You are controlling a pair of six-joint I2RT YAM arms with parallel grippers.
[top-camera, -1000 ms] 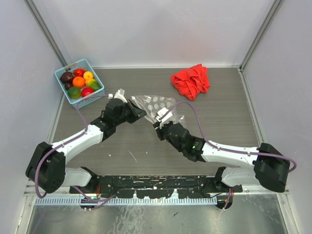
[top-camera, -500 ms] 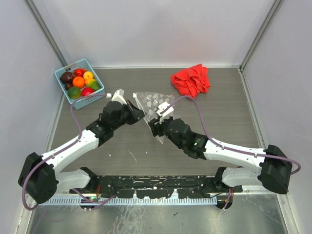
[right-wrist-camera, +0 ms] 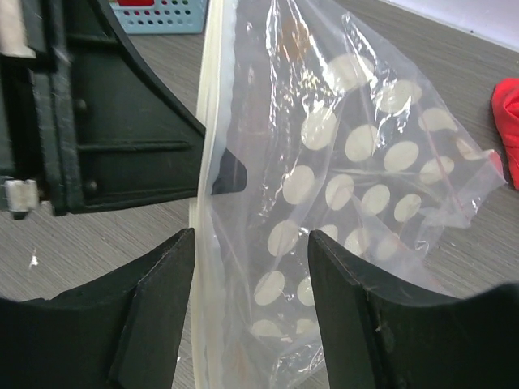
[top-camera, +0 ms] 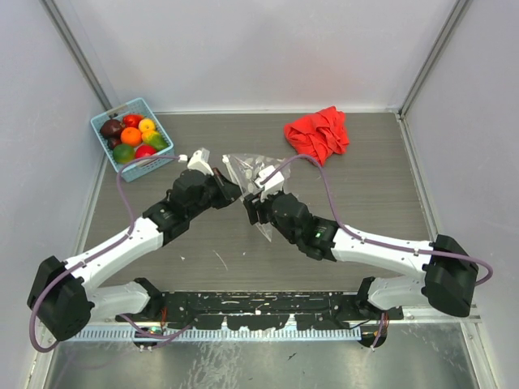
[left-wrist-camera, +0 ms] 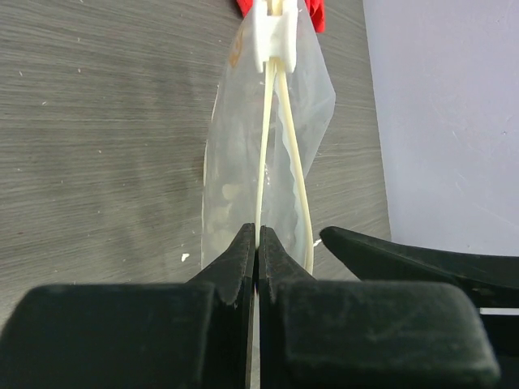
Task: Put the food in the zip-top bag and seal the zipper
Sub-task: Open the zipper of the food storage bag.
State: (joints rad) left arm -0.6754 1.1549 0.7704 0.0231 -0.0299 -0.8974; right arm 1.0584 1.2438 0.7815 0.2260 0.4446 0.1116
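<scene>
The clear zip-top bag (top-camera: pixel 251 168) with white dots is held up off the table between my two grippers. My left gripper (top-camera: pixel 233 193) is shut on the zipper; in the left wrist view its jaws (left-wrist-camera: pixel 257 235) pinch one pale strip of the zipper (left-wrist-camera: pixel 263 162), whose white slider (left-wrist-camera: pixel 272 32) sits at the far end. My right gripper (top-camera: pixel 250 209) is open; in the right wrist view (right-wrist-camera: pixel 251 275) its fingers straddle the bag (right-wrist-camera: pixel 357 146) near its mouth edge. The food (top-camera: pixel 130 134), several small round toy fruits, lies in the basket at the far left.
The light blue basket (top-camera: pixel 152 164) stands at the back left corner. A crumpled red cloth (top-camera: pixel 318 134) lies at the back right. Grey walls close the table on three sides. The two grippers are very close to each other.
My right gripper has moved up a little, at the bag's mouth edge beside my left gripper. The bag has drawn together into a narrower upright shape.
</scene>
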